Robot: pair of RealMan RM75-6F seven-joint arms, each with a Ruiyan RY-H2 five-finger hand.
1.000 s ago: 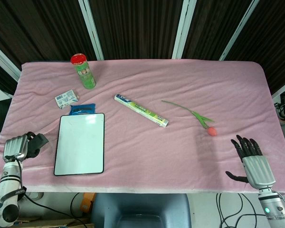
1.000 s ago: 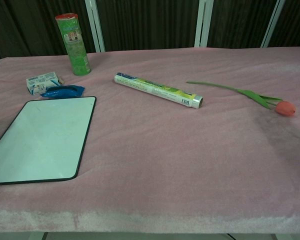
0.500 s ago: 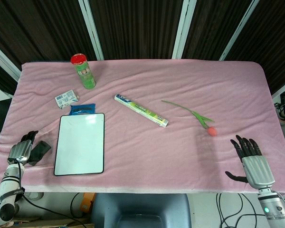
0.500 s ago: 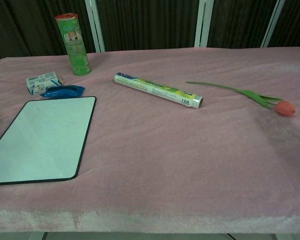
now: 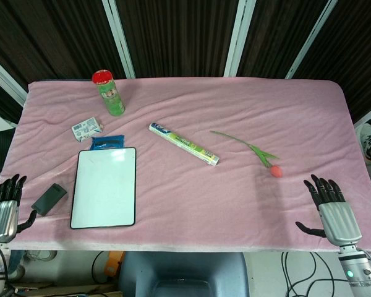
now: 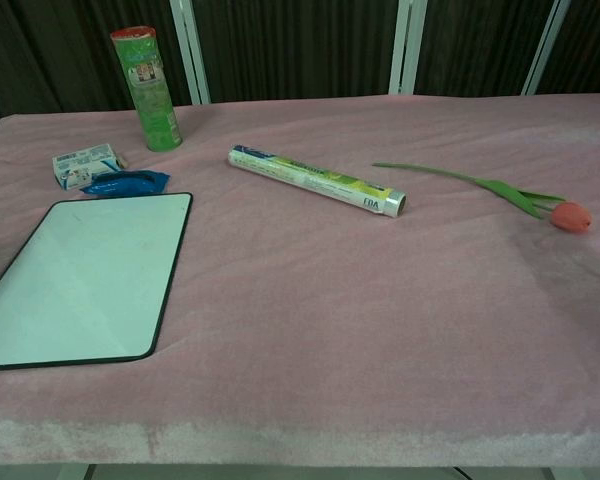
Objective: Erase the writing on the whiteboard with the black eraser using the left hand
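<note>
The left hand (image 5: 2, 210) sits at the near left edge of the table, palm down, fingers spread apart w/ nothing in them. It's apart from the black eraser (image 5: 49, 198), which lies flat on the pink cloth (image 5: 247, 111) just right of the hand, tilted a bit. The eraser is between the hand and the whiteboard (image 5: 105, 187), close to the board's left edge but not touching it. Chest view doesn't show the hand or the eraser.

The whiteboard lies flat at near left, black frame, long side running near to far. Its surface looks blank white in the head view; chest view shows it pale w/ no clear marks, tho fine traces can't be ruled out.

The right hand (image 5: 329, 206) is at the near right edge, fingers spread & pointing away, thumb out to the left, holding nothing. Well apart from everything else.

Other stuff on the cloth: a blue packet (image 5: 107, 142) touching or just beyond the board's far edge; a small white box (image 5: 86, 129) just far-left of that; a green can (image 5: 110, 93) w/ red lid standing upright at far left. A long tube (image 5: 183, 143) lies diagonal near the middle. Right of it a tulip (image 5: 274, 171) w/ green stem lies flat, red bud pointing near-right.
</note>
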